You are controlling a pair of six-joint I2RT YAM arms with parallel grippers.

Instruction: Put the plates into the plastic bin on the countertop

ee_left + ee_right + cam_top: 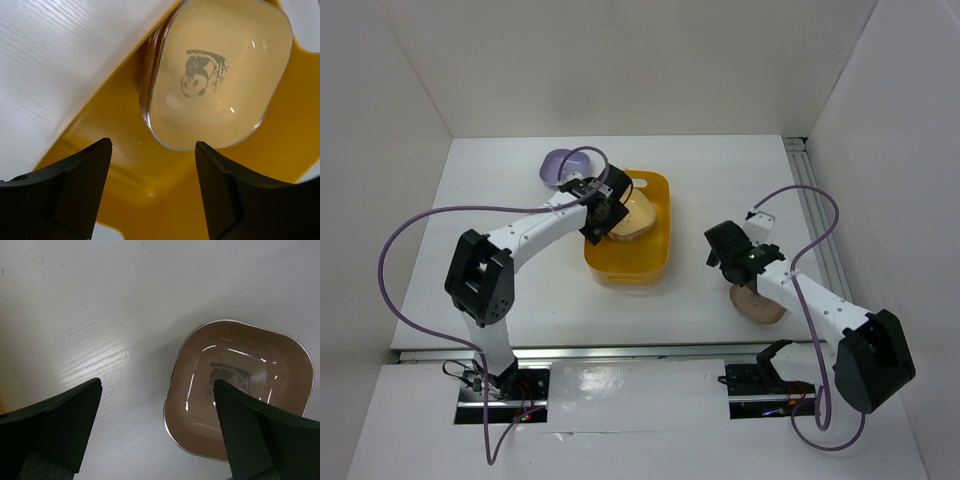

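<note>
Yellow-orange plastic makes up the bin (pixel 625 270), which stands near the middle of the white surface (pixel 500 200) with its long side running away from the arms. Inside it, at the far end, a cream plate (pixel 632 214) lies flat and right way up; the left wrist view shows a small panda print with a sprig of bamboo at the plate's centre (pixel 220 75). The near half of the bin's floor (pixel 125 165) is bare.

The left hand (pixel 603 212) hangs over the bin's left wall, just beside the cream plate. Its two dark fingers (pixel 80 185) stand wide apart with nothing between them, and only the bin's floor shows in the gap.

A lavender plate (pixel 560 165) sits on the surface beyond the bin's far left corner, close to it but outside it, partly covered by the left arm's purple cable (pixel 585 152).

To the right of the bin, well apart from it, a brown plate (pixel 760 305) lies flat on the surface, half hidden under the right arm. In the right wrist view its centre print (pixel 230 375) is too dim to read. The right hand (pixel 730 250) is poised between the bin and this plate, its fingers (pixel 65 425) spread wide and gripping nothing. Bare surface fills only part of the gap, and the brown plate reaches into the rest, lying partly behind one finger.
</note>
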